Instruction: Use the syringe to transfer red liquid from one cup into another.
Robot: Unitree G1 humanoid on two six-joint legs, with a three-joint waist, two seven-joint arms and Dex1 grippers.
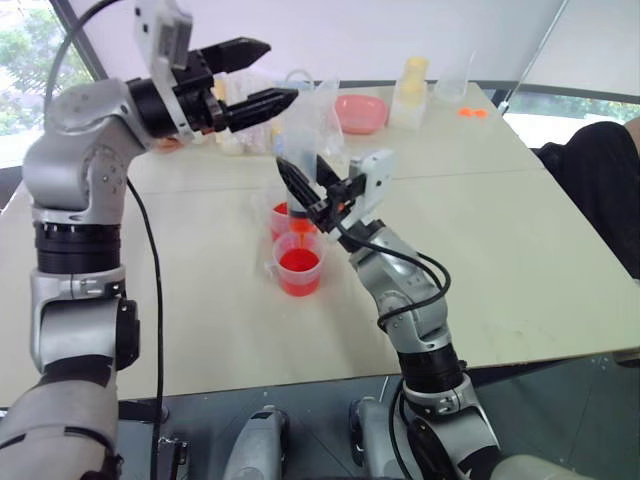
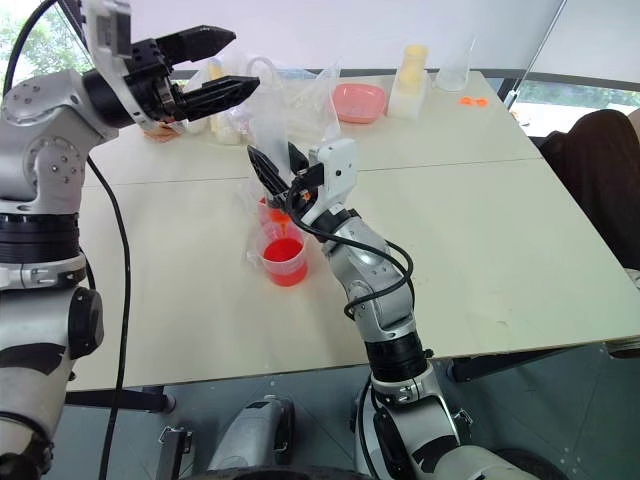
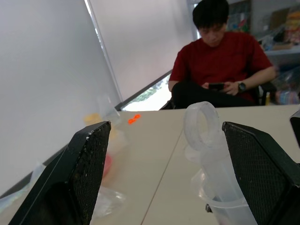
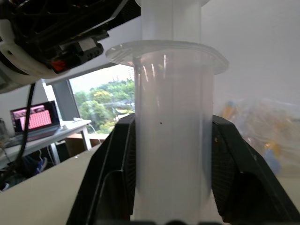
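Right end effector (image 4: 171,187): clamped on the thick, clear plastic barrel of the syringe (image 4: 171,122), upright over two thin-rimmed red-tinted cups (image 1: 298,262) directly below it on the desk (image 1: 520,260). Left end effector (image 1: 262,75): spread wide, level with the ring-topped plunger. Step judged: plunger operation; next, grip that ring.

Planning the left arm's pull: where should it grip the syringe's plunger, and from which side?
Probably the plunger's ring top: it stands free above the upright syringe, whose barrel the right gripper clamps. Come in level from the robot's left, the open left gripper straddling the ring.
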